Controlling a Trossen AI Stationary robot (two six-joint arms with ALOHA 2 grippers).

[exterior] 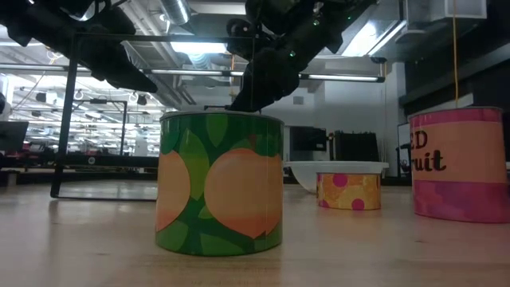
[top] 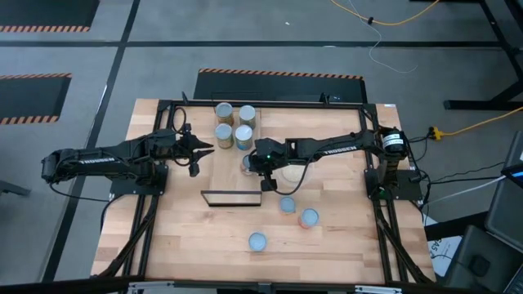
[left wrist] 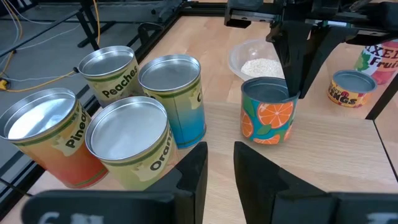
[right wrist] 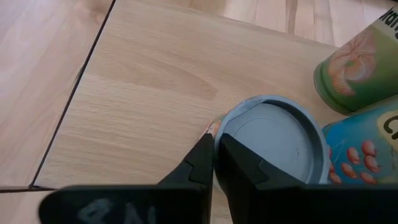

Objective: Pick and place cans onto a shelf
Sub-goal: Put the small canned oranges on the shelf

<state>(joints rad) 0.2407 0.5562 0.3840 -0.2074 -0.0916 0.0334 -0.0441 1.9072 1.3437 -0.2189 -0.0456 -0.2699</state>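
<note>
Four cans (top: 234, 124) stand grouped at the far end of the light-wood shelf (top: 227, 175); in the left wrist view (left wrist: 112, 130) they show silver tops. A fifth can (left wrist: 267, 112), with an orange-fruit label and a pale-blue top, stands beside them under my right gripper (top: 248, 163), which is shut on it. My left gripper (top: 211, 149) is open and empty just left of the group, its fingers (left wrist: 193, 171) pointing at the cans. Three more cans (top: 287, 204) stand on the table nearer the front. My right gripper pinches the top rim (right wrist: 219, 127) of the orange-label can between its two fingers, one finger outside the wall and one over the recessed top. The fingers (left wrist: 292, 62) come from above, pointing down. The can is upright, and its base appears to rest on the board.
A clear bowl (left wrist: 258, 62) with pale contents sits right of the held can, under the right arm. The shelf's thin black frame (top: 233, 198) stands at its near end. In the low view a green peach can (exterior: 219, 183) and a pink can (exterior: 458, 163) stand close by.
</note>
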